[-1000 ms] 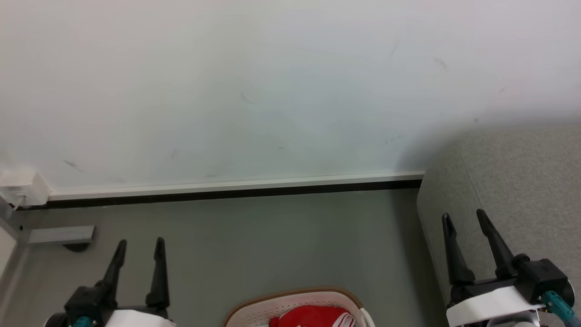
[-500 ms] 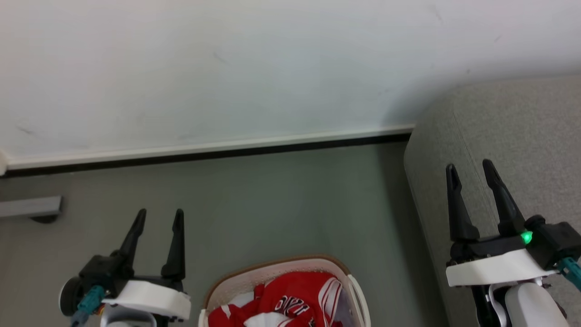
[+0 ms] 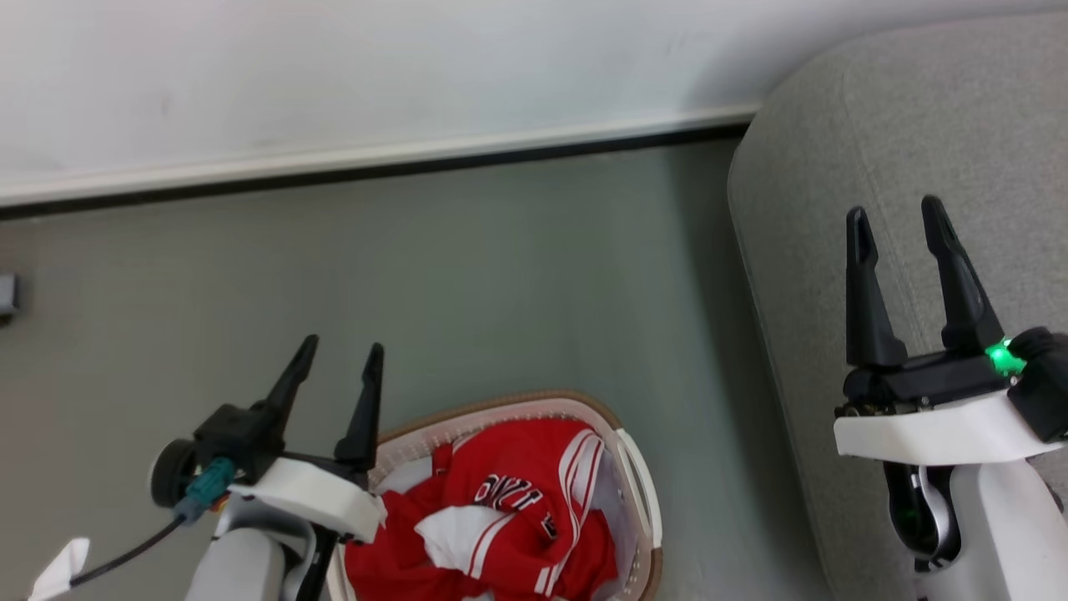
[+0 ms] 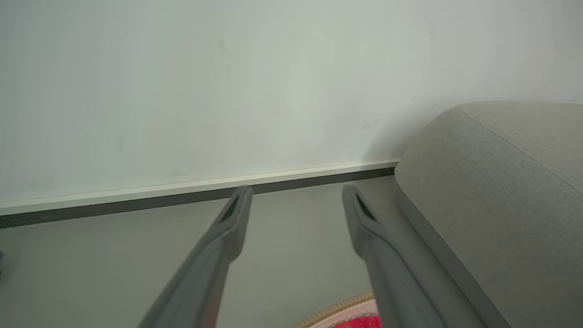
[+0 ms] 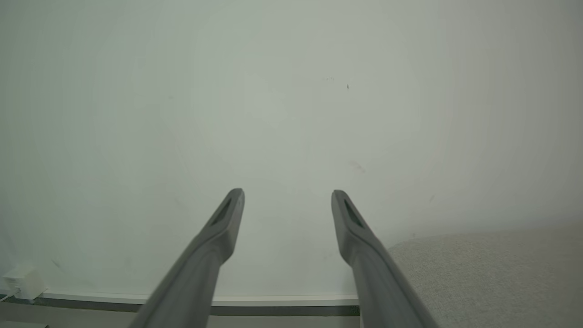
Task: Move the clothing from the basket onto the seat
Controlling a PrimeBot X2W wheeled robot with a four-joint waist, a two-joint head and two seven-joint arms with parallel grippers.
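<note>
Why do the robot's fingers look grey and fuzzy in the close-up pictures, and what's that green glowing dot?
Left wrist view: the fingers sit very close to the lens, so they blur and look washed-out grey; the seat behind is sharper. Right wrist view: the same soft fingers. Head view: the dot is a green light glowing on the right gripper, whose fingers look crisp and black.

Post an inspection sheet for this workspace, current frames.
Surface: grey-green floor; the basket stands on it.
Job's things: red jersey crumpled inside basket; grey seat to its right.
Clutter: small grey object at the floor's left edge.
Grippers: left gripper by the basket's left rim, jaws open, empty; right gripper in front of the seat, jaws open, empty.
Cables: dark cable from the left wrist's teal connector.
Surroundings: white wall, baseboard.
</note>
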